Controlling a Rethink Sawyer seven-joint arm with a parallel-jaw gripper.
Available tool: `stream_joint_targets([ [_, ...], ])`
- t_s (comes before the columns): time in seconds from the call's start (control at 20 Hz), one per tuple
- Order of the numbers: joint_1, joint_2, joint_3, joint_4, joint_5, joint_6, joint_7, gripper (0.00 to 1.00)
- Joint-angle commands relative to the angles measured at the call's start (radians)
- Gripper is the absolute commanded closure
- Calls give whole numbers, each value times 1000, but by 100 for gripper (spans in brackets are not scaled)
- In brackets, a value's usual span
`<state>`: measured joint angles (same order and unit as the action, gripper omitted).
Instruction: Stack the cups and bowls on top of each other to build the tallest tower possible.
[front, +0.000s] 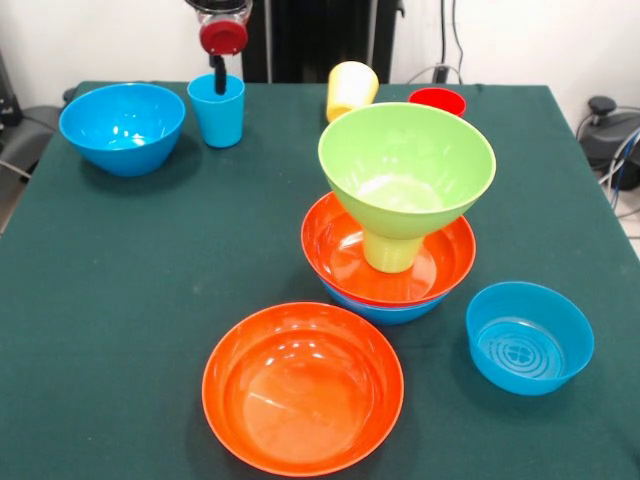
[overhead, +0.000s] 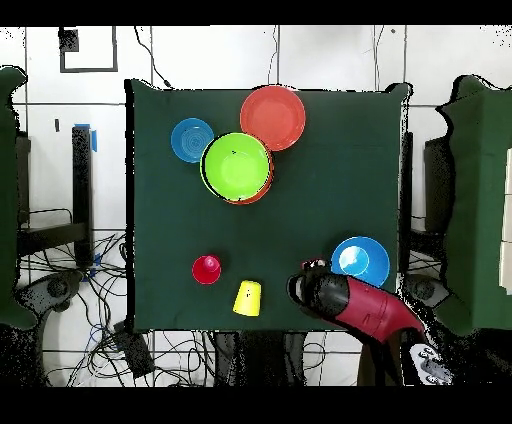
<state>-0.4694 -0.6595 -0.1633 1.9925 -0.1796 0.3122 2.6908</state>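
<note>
The tower stands mid-table: a blue bowl (front: 385, 308) at the bottom, an orange bowl (front: 440, 262) in it, a yellow cup (front: 392, 250) standing in that, and a green bowl (front: 406, 165) (overhead: 237, 167) on the cup. My gripper (front: 218, 80) (overhead: 306, 288) hangs at the far left, its tip dipping into the upright blue cup (front: 217, 112). In the overhead view the arm hides that cup. A yellow cup (front: 351, 90) (overhead: 247, 298) lies on its side and a red cup (front: 437, 100) (overhead: 206, 269) stands upright at the far edge.
Beside the blue cup sits a deep blue bowl (front: 122, 127) (overhead: 360, 261). A wide orange bowl (front: 302, 387) (overhead: 273, 117) rests at the near edge. A smaller blue bowl (front: 528, 337) (overhead: 191, 140) stands near right of the tower. All rest on the green-clothed table (front: 120, 300).
</note>
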Motion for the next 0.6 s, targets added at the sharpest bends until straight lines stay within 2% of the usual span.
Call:
stream_joint_targets([
  [0.05,-3,60,112,37,-59,-67,-34,0],
  [0.6,4,101,122,35,-57,-123,0,0],
])
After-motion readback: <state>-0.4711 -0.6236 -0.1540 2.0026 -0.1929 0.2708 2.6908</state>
